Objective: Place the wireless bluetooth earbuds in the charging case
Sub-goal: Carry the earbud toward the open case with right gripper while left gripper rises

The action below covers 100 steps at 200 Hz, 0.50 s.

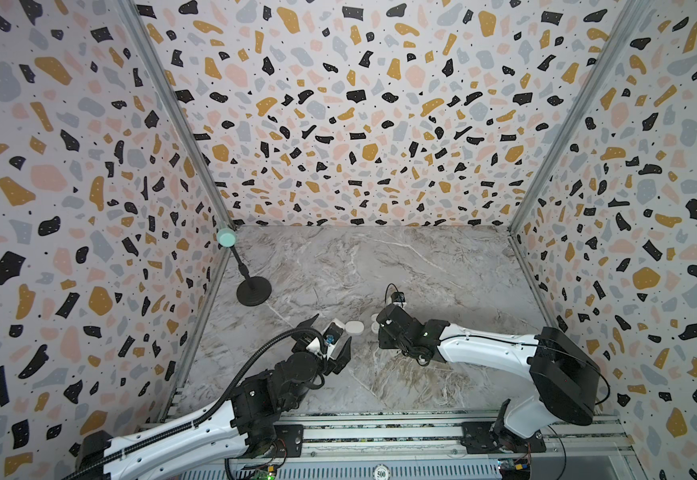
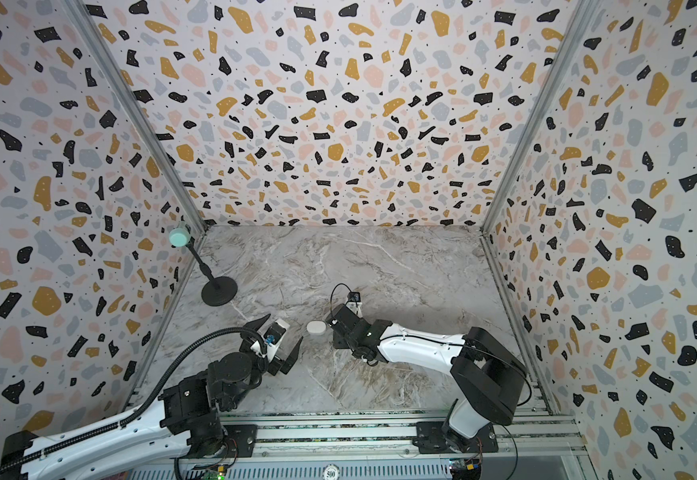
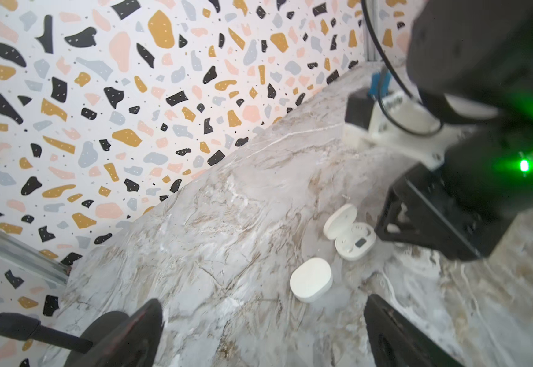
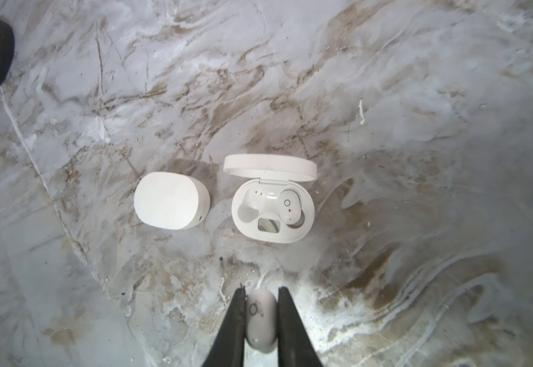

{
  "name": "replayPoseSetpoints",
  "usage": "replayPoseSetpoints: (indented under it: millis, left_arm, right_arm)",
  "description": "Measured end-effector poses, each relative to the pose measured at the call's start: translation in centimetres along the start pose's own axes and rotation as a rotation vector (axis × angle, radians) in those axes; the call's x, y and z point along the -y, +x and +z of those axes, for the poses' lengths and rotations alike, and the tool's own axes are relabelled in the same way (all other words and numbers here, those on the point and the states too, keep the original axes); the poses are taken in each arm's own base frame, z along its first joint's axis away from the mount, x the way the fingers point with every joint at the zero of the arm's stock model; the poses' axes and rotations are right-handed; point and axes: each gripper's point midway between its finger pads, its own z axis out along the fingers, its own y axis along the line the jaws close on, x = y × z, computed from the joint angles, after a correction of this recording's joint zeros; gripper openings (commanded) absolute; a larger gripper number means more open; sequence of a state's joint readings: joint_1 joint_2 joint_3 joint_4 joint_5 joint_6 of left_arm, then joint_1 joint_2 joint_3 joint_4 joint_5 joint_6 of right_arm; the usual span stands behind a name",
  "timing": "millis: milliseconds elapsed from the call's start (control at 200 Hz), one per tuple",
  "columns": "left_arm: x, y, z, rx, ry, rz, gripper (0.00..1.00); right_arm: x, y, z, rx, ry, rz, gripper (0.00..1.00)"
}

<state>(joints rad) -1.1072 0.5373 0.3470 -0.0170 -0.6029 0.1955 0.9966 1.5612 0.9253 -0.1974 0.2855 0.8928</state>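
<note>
Right gripper (image 4: 262, 289) pinches one earbud (image 4: 261, 321) between its black fingers (image 4: 233, 317) near the open charging case (image 4: 273, 209), though in both top views I lose the tips and most of that case under the right arm (image 1: 483, 345). Left gripper (image 3: 263, 300) hangs spread wide near the closed case (image 3: 311, 279), whose contents I cannot see, with the left arm (image 1: 197, 432) folded low off the front rail (image 1: 380, 430). Terrazzo-print walls (image 1: 338, 104) box in the marble table (image 1: 421, 266), and a second earbud (image 4: 290, 206) sits in one socket of the open case.

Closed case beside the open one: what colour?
The closed case is plain white; right wrist view shows it best.
</note>
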Motion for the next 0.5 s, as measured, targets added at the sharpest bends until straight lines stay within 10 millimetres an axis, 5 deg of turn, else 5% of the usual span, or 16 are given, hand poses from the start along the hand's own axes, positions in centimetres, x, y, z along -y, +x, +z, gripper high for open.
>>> replayPoseSetpoints:
  millis: [270,501]
  left_arm:
    - [3.2,-1.1,-0.9,0.116,0.195,0.024,1.0]
    - [4.8,0.0,-0.4,0.078,0.256,0.083,1.0]
  right_arm:
    - [-0.7,-1.5,-0.3,0.054,-0.012,0.047,0.1]
    - [-1.5,-2.5,0.0,0.091,-0.029,0.075,0.1]
